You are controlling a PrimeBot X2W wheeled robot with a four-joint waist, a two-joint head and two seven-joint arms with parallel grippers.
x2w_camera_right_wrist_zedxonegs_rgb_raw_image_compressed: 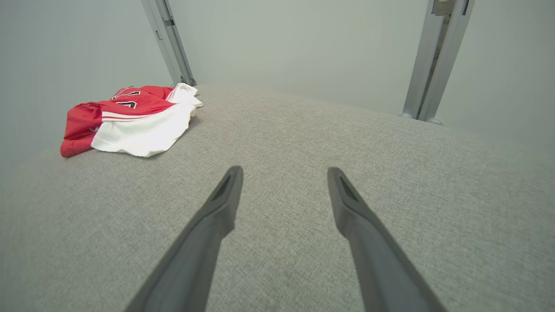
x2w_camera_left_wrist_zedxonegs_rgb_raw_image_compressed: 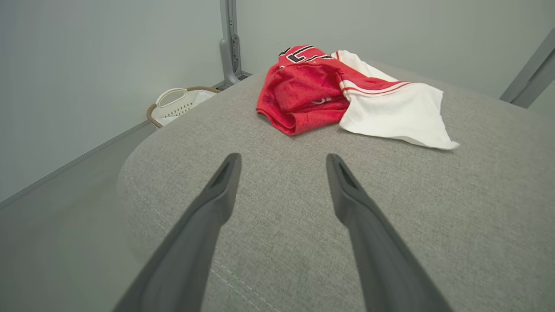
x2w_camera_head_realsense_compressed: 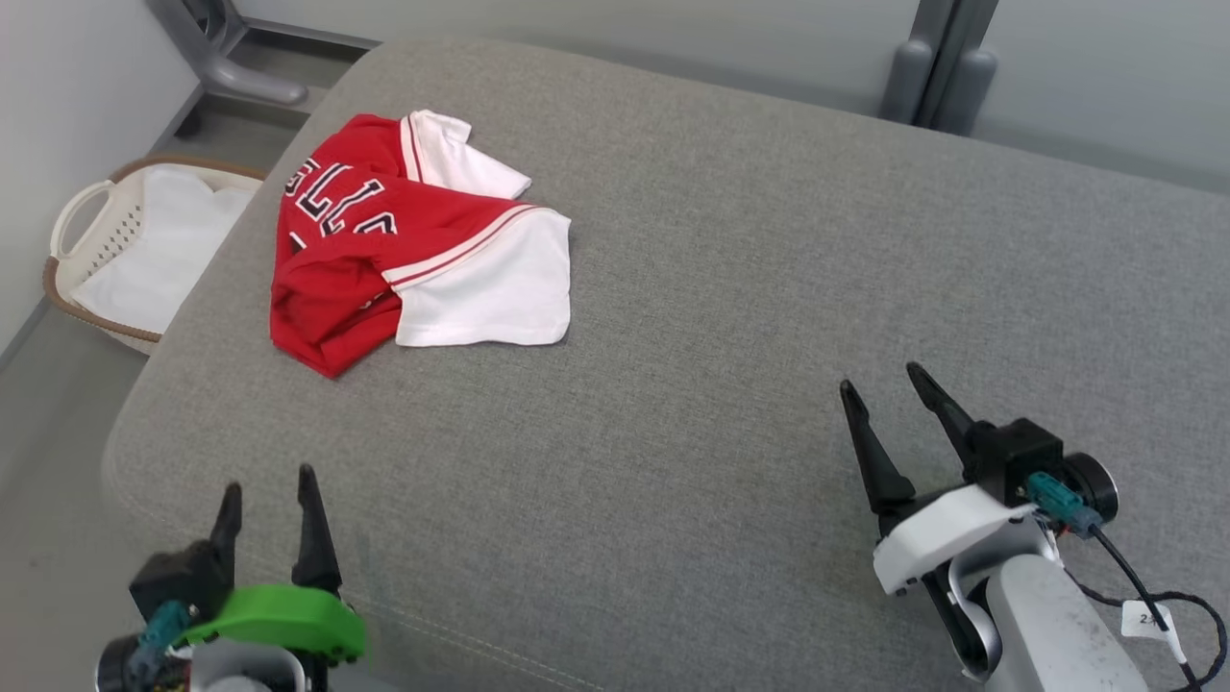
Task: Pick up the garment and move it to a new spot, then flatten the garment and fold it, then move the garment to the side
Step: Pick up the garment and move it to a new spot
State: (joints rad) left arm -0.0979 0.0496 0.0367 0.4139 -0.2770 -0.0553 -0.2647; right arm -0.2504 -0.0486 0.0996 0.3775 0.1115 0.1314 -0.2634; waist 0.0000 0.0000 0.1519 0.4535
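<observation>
We find the crumpled red-and-white fabric shirt (x2w_camera_head_realsense_compressed: pixel 336 288) lying well ahead of the left gripper (x2w_camera_head_realsense_compressed: pixel 268 478), farther from the right gripper (x2w_camera_head_realsense_compressed: pixel 879 375); both stand spread apart, holding nothing.

The head camera looks forward and down from well above a grey cushion (x2w_camera_head_realsense_compressed: pixel 730 269), with the left gripper (x2w_camera_head_realsense_compressed: pixel 268 478) and right gripper (x2w_camera_head_realsense_compressed: pixel 879 375) at its lower corners and a basket (x2w_camera_head_realsense_compressed: pixel 115 240) on the floor at its left edge. The left wrist camera sits low over the cushion's near left corner, facing the shirt (x2w_camera_head_realsense_compressed: pixel 413 231) close ahead; the right wrist camera, equally low, sees it far off to its left. All three share shirt and cushion.
</observation>
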